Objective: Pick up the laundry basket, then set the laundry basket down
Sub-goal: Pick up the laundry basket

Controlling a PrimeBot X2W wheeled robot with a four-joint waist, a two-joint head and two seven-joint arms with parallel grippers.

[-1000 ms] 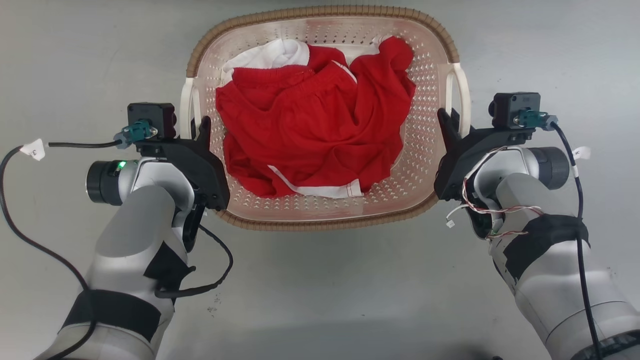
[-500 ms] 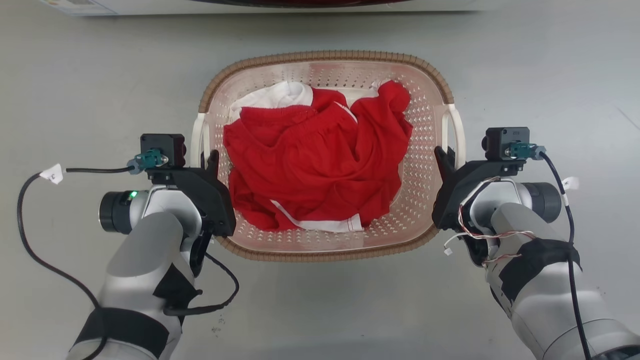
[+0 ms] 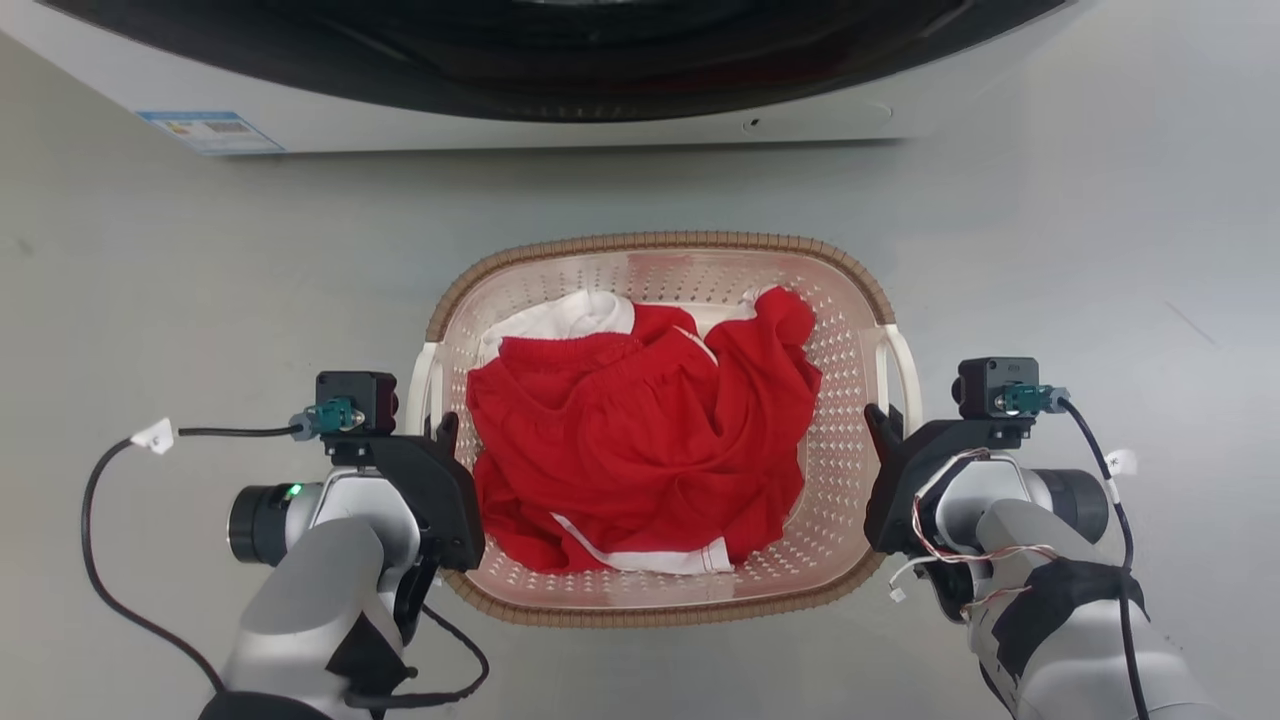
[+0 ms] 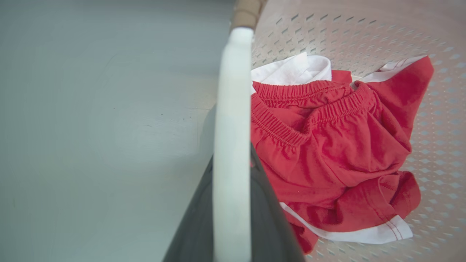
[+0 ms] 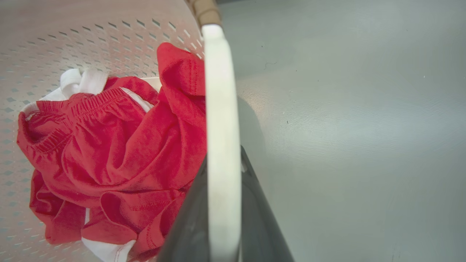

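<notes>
Cream perforated basket (image 3: 660, 241) with brown woven rim in the middle of the scene, over grey floor (image 3: 200, 300), near the white washer (image 3: 500, 125) at the far edge but clearly apart from it. Impossible to tell whether resting on the floor or hanging just above it.

Left gripper (image 3: 440, 425) clamped on the near end of the white left handle (image 3: 418, 385). In the left wrist view, handle running straight up between the two dark fingers (image 4: 271, 225), one on each side and touching it. Right gripper (image 3: 880, 418) gripping the right handle (image 3: 908, 365) in the same way, also at its near end. In the right wrist view, white bar again sandwiched between dark fingers (image 5: 189, 225), with bare floor to its right and the basket's inside to its left.

Inside the basket, crumpled red clothes (image 3: 640, 440) covering most of the bottom: elastic waistband towards the far side, white hem trim along the near edge. White cloth (image 3: 565, 315) peeking out at the far left, partly under the red.

Across the far edge, dark curved washer door (image 3: 560, 50) above the white front panel, blue label (image 3: 210, 130) at its left.

Pale grey forearms with black wraps at near left and near right. Black cable (image 3: 100, 560) looping out to the left of the left arm, thin red-and-white wires (image 3: 960, 545) loose at the right wrist, small green light (image 3: 293, 490) on the left wrist
</notes>
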